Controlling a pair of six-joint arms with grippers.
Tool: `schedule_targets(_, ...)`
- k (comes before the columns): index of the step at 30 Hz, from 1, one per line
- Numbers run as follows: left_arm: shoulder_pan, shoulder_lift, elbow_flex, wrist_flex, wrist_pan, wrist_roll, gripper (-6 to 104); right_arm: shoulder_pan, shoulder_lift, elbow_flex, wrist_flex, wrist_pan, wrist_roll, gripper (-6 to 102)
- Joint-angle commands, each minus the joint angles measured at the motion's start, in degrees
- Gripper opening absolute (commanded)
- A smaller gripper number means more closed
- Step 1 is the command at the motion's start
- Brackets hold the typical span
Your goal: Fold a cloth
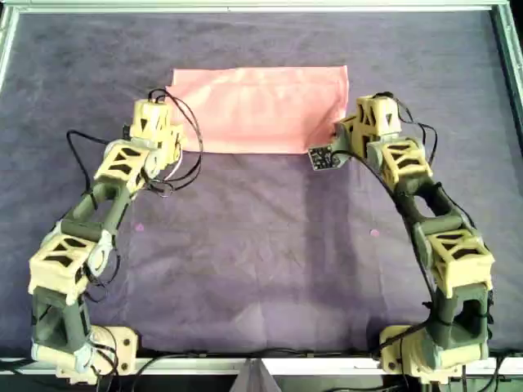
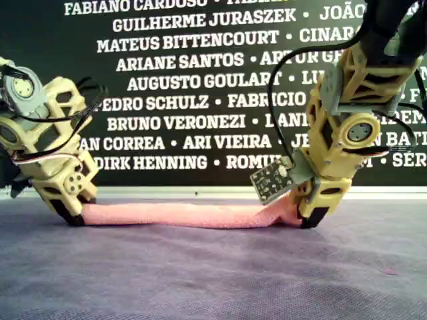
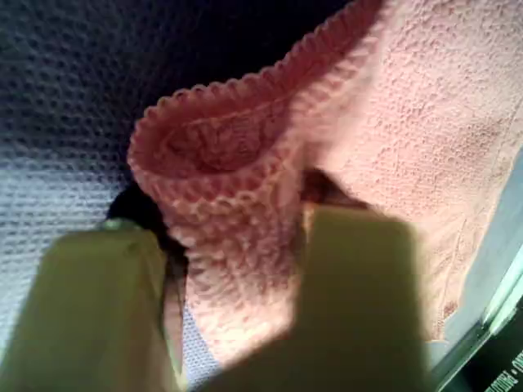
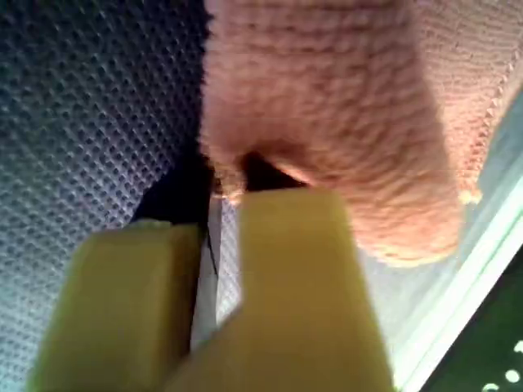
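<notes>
The salmon-pink cloth (image 1: 257, 110) lies as a flat folded rectangle on the far middle of the purple mat (image 1: 261, 245). In the exterior view the cloth (image 2: 180, 215) is a low strip stretched between two grippers. One arm's gripper (image 1: 173, 140) holds its near corner on the overhead view's left, the other arm's gripper (image 1: 338, 137) the near corner on the right. My first gripper (image 3: 233, 245) is shut on a doubled, hemmed fold of cloth (image 3: 409, 122). My second gripper (image 4: 214, 224) is shut on a bulging fold of cloth (image 4: 327, 106). The wrist views do not show which arm is which.
A white frame (image 1: 261, 6) borders the mat's far side. A small circuit board (image 1: 324, 158) sticks out of the arm on the overhead view's right, low over the mat. A black banner with white names (image 2: 200, 87) stands behind the table.
</notes>
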Motion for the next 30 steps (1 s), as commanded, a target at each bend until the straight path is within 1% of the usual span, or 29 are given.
schedule_targets(1, -0.4, 1.0, -3.1, -0.7, -0.1, -0.1, 16, 0.2, 1.1, -3.3, -3.4, -0.4, 0.26, -4)
schedule_targets(3, -0.4, 0.5, -4.8, -0.7, -0.1, 0.2, 4, -0.3, 0.1, -4.0, -3.6, -0.4, 0.26, -1)
schedule_targets(5, -0.4, 0.7, -5.8, -0.7, -0.1, -0.3, -3, -0.6, 0.0, -4.0, -3.6, -0.3, 0.26, 0)
schedule_targets(6, -0.4, 1.0, -5.7, -0.6, -0.1, -0.5, -3, -0.7, 0.2, -3.8, -3.4, 0.2, 0.26, 0)
schedule_targets(7, -0.4, 1.0, -5.7, -0.6, -0.1, -0.3, -2, -0.7, 0.8, -3.0, -3.3, 0.3, 0.26, 0)
schedule_targets(11, -0.4, 1.1, -5.0, -0.4, -0.1, 0.3, -1, -0.8, 1.6, -2.6, -2.7, -0.4, -0.44, 0)
schedule_targets(13, -0.4, 1.1, -5.0, -0.2, -0.1, 0.4, -1, -1.1, 1.8, -2.6, -2.7, -0.2, -0.44, 0)
schedule_targets(16, -0.4, 1.2, -4.9, 0.4, -0.1, 0.4, -1, -2.5, 2.5, -2.6, -2.6, -0.4, 0.18, 0)
schedule_targets(19, -0.4, 2.3, -4.8, 0.5, -0.1, 0.4, -1, -3.7, 4.3, -1.4, -1.9, -0.4, 0.09, 0)
schedule_targets(22, -0.4, 3.9, -4.3, 0.7, -0.1, 0.4, -1, -3.8, 8.9, 1.6, 1.3, -0.4, -0.44, 0)
schedule_targets(23, -0.4, 5.2, -3.3, 0.7, -0.1, 0.4, -1, -3.8, 10.4, 2.7, 2.2, -0.5, -0.44, 0)
schedule_targets(25, -1.1, 8.8, -0.2, 0.7, 0.8, 0.4, -1, -3.7, 12.9, 5.2, 2.9, -0.5, -0.53, 0)
schedule_targets(30, -1.3, 18.5, 11.6, 0.6, 0.9, 0.4, -1, -3.5, 16.9, 9.5, 3.1, -0.5, -0.09, 0)
